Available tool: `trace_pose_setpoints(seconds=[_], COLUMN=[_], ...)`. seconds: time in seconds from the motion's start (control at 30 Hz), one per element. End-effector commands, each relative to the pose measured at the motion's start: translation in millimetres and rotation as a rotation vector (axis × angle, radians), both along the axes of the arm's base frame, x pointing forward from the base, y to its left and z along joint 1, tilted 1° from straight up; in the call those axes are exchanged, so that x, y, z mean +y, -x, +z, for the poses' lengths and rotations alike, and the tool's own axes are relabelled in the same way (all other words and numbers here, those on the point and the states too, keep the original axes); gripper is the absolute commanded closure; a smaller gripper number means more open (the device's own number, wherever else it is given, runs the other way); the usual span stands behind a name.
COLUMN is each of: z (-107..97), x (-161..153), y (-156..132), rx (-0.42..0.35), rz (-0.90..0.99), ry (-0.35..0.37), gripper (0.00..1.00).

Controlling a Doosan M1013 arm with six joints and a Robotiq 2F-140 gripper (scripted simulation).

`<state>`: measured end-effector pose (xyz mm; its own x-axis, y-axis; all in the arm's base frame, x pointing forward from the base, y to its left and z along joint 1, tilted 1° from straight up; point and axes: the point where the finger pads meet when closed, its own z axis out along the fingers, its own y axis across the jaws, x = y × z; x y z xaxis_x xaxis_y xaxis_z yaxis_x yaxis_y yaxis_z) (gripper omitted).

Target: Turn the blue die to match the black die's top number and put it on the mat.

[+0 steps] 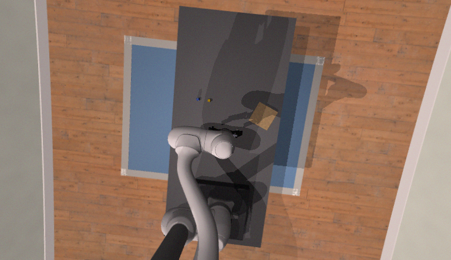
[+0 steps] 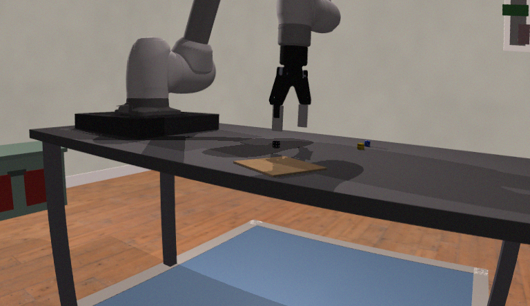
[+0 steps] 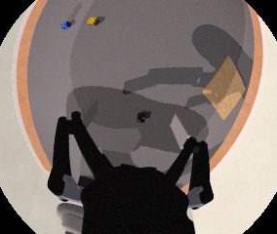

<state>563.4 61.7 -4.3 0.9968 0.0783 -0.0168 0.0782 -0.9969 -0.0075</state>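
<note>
The blue die (image 1: 197, 99) (image 2: 367, 143) (image 3: 65, 25) lies on the dark table, off the mat, beside the yellow die (image 1: 209, 100) (image 2: 360, 146) (image 3: 92, 20). The black die (image 2: 276, 144) (image 3: 141, 117) lies on the table in the arm's shadow; the arm hides it in the top view. The tan square mat (image 1: 257, 117) (image 2: 273, 170) (image 3: 224, 99) lies near one long table edge with no die on it. My gripper (image 2: 290, 123) is open and empty, pointing down above the table near the black die. The numbers on top of the dice are too small to read.
The dark table (image 1: 206, 44) (image 2: 449, 185) carries the arm's black base block (image 2: 183, 124) at one end. Shadows of the arm fall over the table, the black die and part of the mat. A blue rug (image 1: 151, 111) (image 2: 312, 255) lies on the floor under the table.
</note>
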Motion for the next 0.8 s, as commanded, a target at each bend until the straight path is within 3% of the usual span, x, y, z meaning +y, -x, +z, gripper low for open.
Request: trace_pose_setpoints(seconds=[0.0,0.23,0.77], z=[0.0,-0.3,-1.4], x=[7.3,28.2,114.2], y=[-8.4,-32.3,-130.6], rx=[0.0,0.0,0.0], rz=[0.0,0.0,0.0], ry=[0.0,0.0,0.0], gripper=[0.0,0.0,0.0])
